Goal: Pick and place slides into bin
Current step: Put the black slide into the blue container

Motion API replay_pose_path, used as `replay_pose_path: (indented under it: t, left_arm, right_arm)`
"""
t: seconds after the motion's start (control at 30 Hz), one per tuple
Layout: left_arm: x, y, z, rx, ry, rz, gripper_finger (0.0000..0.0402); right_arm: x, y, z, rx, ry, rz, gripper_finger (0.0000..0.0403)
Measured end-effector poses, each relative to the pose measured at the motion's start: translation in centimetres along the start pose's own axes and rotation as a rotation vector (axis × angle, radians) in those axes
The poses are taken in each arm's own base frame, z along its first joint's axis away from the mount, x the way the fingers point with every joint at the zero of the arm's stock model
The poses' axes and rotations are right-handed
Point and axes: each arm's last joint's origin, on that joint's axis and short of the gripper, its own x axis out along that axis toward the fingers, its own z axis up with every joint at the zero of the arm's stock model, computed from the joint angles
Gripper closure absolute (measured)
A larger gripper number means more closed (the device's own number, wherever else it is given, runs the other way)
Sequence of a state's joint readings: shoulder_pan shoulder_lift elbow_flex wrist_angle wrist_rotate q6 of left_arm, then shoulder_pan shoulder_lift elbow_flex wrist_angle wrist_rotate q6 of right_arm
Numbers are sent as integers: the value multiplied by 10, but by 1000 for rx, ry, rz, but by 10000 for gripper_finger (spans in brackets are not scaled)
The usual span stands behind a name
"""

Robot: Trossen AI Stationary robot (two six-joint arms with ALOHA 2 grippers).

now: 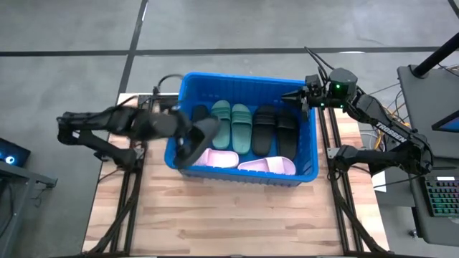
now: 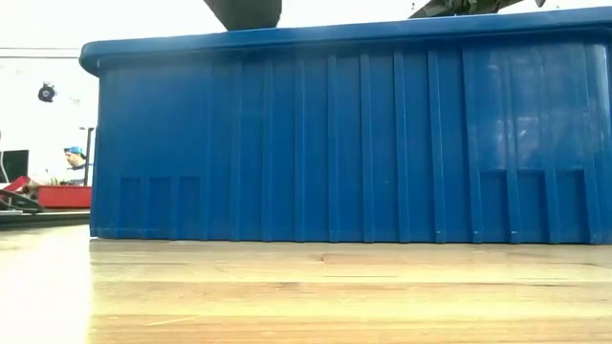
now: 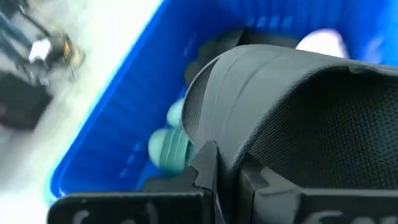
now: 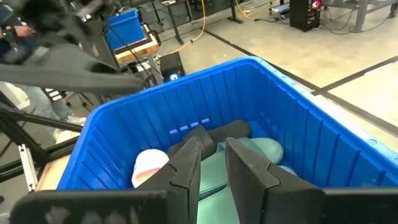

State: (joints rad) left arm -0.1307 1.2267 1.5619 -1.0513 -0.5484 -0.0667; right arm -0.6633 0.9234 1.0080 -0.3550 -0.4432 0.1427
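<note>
The blue bin point(image 1: 301, 175) stands mid-table and fills the low view point(image 2: 335, 143). Lying on its floor are two green slides point(image 1: 232, 125), two black slides point(image 1: 276, 129), two pink slides point(image 1: 219, 158) and another black one point(image 1: 199, 113). My left gripper point(image 1: 188, 142) is shut on a black slide point(image 1: 204, 130) above the bin's left wall. This slide fills the left wrist view point(image 3: 298, 112). My right gripper point(image 1: 297, 97) hovers empty over the bin's far right corner. Its fingers point(image 4: 217, 149) stand a narrow gap apart. My left gripper pinches the black slide between its two fingers point(image 3: 208, 165) at the slide's near edge point(image 3: 217, 140); the slide hides which part that is. The fingers reach in from the table's left. The slide is lifted clear and tilted, over the bin's left wall and inside.
The bin takes up most of the table's middle, and bare wood point(image 1: 215, 222) lies in front of it. The arms' dark frames stand at the table's left point(image 1: 122, 154) and right point(image 1: 344, 154). A person point(image 2: 67, 162) sits far off in the room behind.
</note>
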Motion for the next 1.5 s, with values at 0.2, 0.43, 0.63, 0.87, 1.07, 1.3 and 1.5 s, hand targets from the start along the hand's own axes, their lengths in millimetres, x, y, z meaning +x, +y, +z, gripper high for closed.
replay_pose_path:
  t: [0.2, 0.43, 0.63, 0.87, 1.07, 1.3, 1.5]
  left_arm:
    - [57, 41, -5, 70, 191, 95, 401]
    - [114, 69, -11, 185, 333, 207, 402]
    - [159, 71, -17, 280, 457, 392, 402]
    - [194, 65, -32, 313, 563, 431, 402]
    - [212, 58, -63, 323, 566, 498, 402]
    - [202, 52, -93, 360, 543, 499, 402]
    - [200, 54, -103, 345, 566, 550, 402]
  right_arm:
    - [0, 0, 0, 30, 0, 0, 339]
    - [0, 0, 0, 33, 0, 0, 334]
    - [0, 0, 0, 33, 0, 0, 330]
    - [0, 0, 0, 14, 0, 0, 335]
    - [0, 0, 0, -10, 0, 0, 340]
    - [0, 0, 0, -13, 0, -1, 338]
    - [0, -1, 0, -41, -2, -11, 339]
